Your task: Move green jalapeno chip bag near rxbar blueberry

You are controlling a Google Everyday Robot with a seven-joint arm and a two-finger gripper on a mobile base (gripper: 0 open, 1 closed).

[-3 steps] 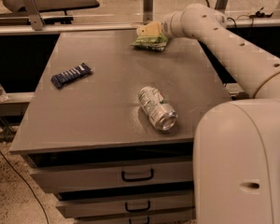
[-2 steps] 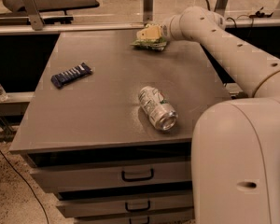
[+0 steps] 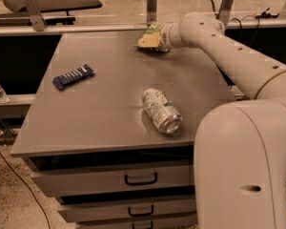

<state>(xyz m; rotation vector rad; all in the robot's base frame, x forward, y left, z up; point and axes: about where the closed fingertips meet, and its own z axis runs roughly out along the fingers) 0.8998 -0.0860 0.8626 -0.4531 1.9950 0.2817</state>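
From where I stand, the robot's arm (image 3: 229,46) reaches across the grey worktop (image 3: 102,120) to its far edge. There the tool (image 3: 148,42) sits right against the green jalapeno chip bag (image 3: 156,29). The bag shows above and just behind the tool, and the two overlap. I cannot tell whether the tool is clamped on the bag or only resting against it. The rxbar blueberry (image 3: 73,76) lies flat near the left side of the worktop, well apart from the bag. A silver-green soda can (image 3: 161,110) lies on its side nearer the front, between me and the bag. Below the worktop are drawers (image 3: 140,179) with dark handles.
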